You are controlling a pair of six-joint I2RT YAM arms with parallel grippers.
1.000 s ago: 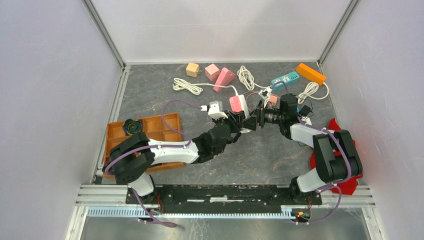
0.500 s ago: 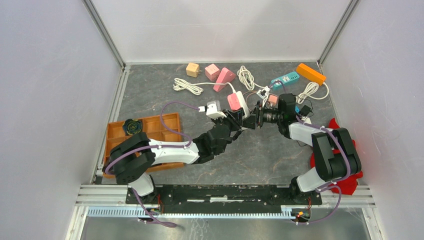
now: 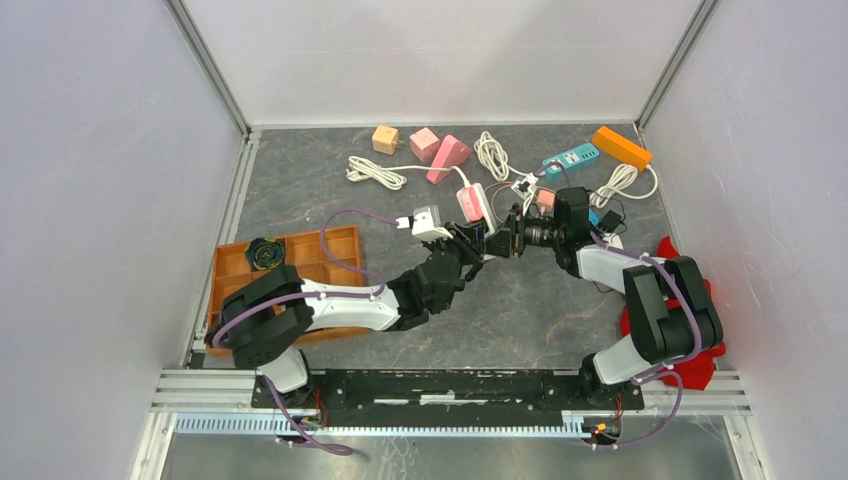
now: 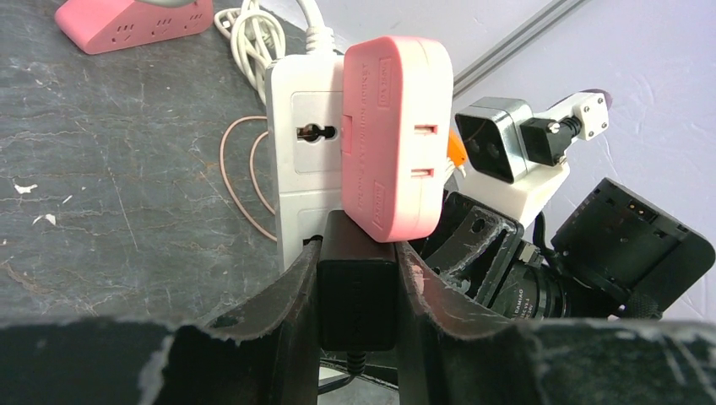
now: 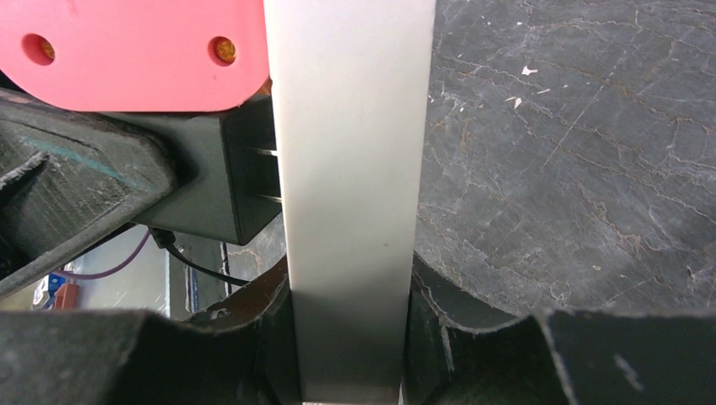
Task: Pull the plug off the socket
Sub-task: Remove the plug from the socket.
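— 2 grips are on, operator. Your left gripper (image 4: 356,253) is clenched on the black box-shaped plastic plug (image 4: 356,308), 1 finger on each side.
— And your right gripper (image 5: 350,291) is clamped across the long white plastic socket strip (image 5: 350,169), fingers pressed against its socket face and its back.
— Where does the plug sit?
— At the strip's end, just under the pink rounded plastic adapter (image 4: 393,139) plugged into the same face. Your right wrist view shows 2 metal prongs (image 5: 265,153) bridging a thin gap between plug and strip, so it is not out.
— And the whole lot?
— Held between your 2 arms over the dark grey marbled table (image 3: 520,310), about midway between its left and right edges, nearer the far edge.
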